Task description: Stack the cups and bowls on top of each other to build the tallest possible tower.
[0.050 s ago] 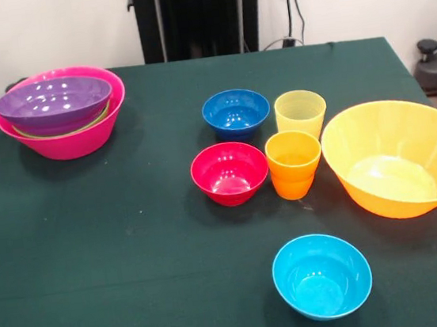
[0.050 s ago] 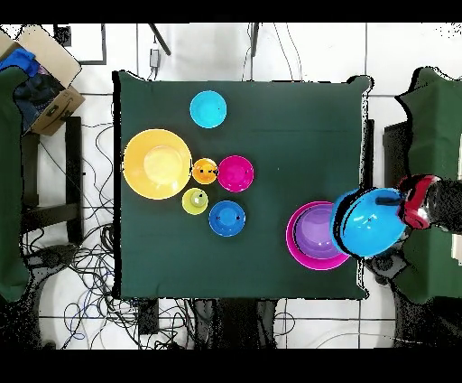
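On the dk-green cloth table point(image 1: 94, 250), front view, far L corner: the tower, a big glossy pink bowl point(image 1: 72, 141) w/ a lime green bowl point(image 1: 101, 118) showing only as a thin rim, and a shiny purple bowl point(image 1: 52, 104) nested on top, tilted a bit. Mid-table is a tight cluster: small dark blue bowl point(image 1: 235, 113), translucent pale yellow cup point(image 1: 300, 113), small red bowl point(image 1: 229, 172), and squat opaque orange cup point(image 1: 293, 164) w/ stepped base. The wide, smooth orange bowl point(image 1: 397, 157) sits just beside the cups. The cyan bowl point(image 1: 321, 274) sits alone nr the front edge.

Overhead: the round sky blue bowl point(image 2: 365, 223) overlaps the pink rim, at the red-and-black arm's point(image 2: 420, 200) end. The gripper point(image 2: 403, 208) is mostly hidden there; it's clenched.
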Controlling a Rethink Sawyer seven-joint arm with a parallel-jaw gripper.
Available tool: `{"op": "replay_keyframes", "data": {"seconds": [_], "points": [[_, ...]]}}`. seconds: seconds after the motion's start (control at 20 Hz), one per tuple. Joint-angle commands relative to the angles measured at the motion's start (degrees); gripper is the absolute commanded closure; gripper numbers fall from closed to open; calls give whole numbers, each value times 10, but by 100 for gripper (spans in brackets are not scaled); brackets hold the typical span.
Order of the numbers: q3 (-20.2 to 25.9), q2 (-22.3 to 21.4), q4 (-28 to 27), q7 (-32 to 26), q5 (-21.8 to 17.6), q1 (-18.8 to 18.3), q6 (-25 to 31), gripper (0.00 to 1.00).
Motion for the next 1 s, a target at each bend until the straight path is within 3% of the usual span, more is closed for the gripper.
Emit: {"op": "replay_keyframes", "data": {"seconds": [0.05, 1.0], "points": [[105, -28, 140, -81, 14, -3, -64, 100], [189, -26, 201, -24, -22, -49, -111, 100]]}}
